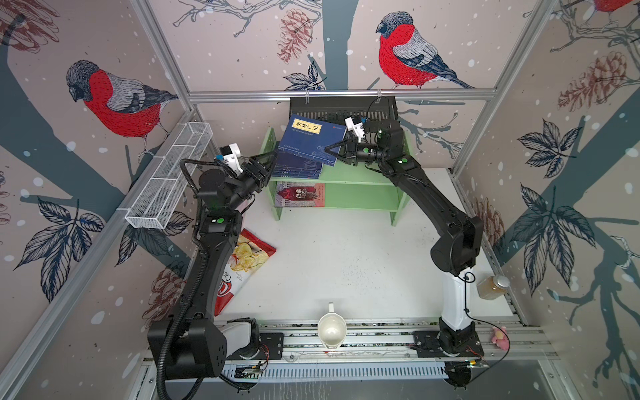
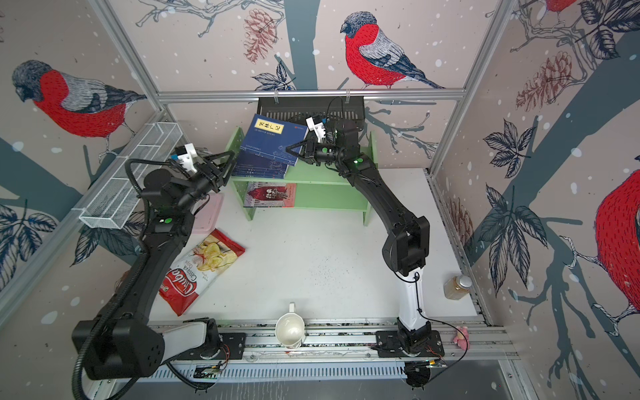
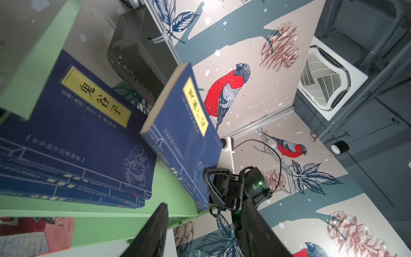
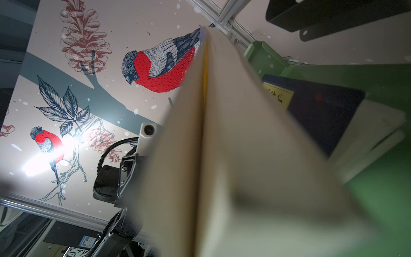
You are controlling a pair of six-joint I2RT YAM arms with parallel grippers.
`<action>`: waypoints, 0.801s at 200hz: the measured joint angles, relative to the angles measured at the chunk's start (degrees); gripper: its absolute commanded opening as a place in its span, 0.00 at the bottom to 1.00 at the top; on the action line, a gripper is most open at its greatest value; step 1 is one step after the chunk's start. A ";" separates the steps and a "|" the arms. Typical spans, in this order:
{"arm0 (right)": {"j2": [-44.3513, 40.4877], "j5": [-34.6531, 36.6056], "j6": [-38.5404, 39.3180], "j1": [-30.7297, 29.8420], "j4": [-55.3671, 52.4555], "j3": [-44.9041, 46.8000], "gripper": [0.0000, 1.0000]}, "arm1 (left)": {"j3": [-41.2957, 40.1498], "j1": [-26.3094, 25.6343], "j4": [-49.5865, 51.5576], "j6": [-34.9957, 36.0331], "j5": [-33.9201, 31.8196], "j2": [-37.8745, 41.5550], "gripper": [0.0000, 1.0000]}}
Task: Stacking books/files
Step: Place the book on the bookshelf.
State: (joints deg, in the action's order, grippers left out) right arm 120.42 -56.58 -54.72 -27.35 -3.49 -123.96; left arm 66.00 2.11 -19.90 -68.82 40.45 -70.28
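Nearest, the lifted blue book (image 4: 222, 155) is pinched by a corner in the right tool (image 1: 328, 149), tilted over the blue stack (image 1: 298, 169) on the green shelf (image 1: 363, 175), upper middle in both top views. The left tool (image 1: 268, 162) is held open, empty. Light and bendy, the book is judged better gripped deeper.

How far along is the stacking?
Done: navy books piled on the green shelf's top board. In hand: right gripper holds another navy book tilted over them, left gripper open alongside. Left: lay it down; the pink-and-red book sits alone on the lower board.
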 measured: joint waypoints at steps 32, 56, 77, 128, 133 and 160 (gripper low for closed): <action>2.43 -1.42 0.42 0.00 -3.85 -3.06 0.04 | 3.69 0.02 1.09 2.84 1.57 -0.83 0.53; 3.85 -1.42 0.94 -0.07 -6.36 -5.70 0.04 | 5.14 0.04 1.22 3.19 2.14 -2.05 0.53; 5.07 -1.42 0.98 -0.20 -7.80 -6.91 0.04 | 5.92 0.07 1.20 3.23 3.15 -2.95 0.53; 8.44 -1.31 0.92 -1.20 -10.84 -10.19 0.06 | 6.21 0.11 0.94 3.21 4.52 -4.31 0.53; 8.74 -1.31 0.92 -1.31 -10.91 -10.58 0.06 | 6.25 0.11 0.83 3.21 4.55 -4.42 0.53; 10.03 -0.96 0.72 -1.46 -11.13 -12.07 0.07 | 6.36 0.11 0.55 3.04 4.74 -5.20 0.53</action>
State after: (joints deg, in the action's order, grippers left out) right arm 130.45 -57.54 -54.00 -28.82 -14.61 -136.03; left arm 72.36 2.22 -19.35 -65.78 45.19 -75.48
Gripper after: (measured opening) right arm 0.124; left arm 0.531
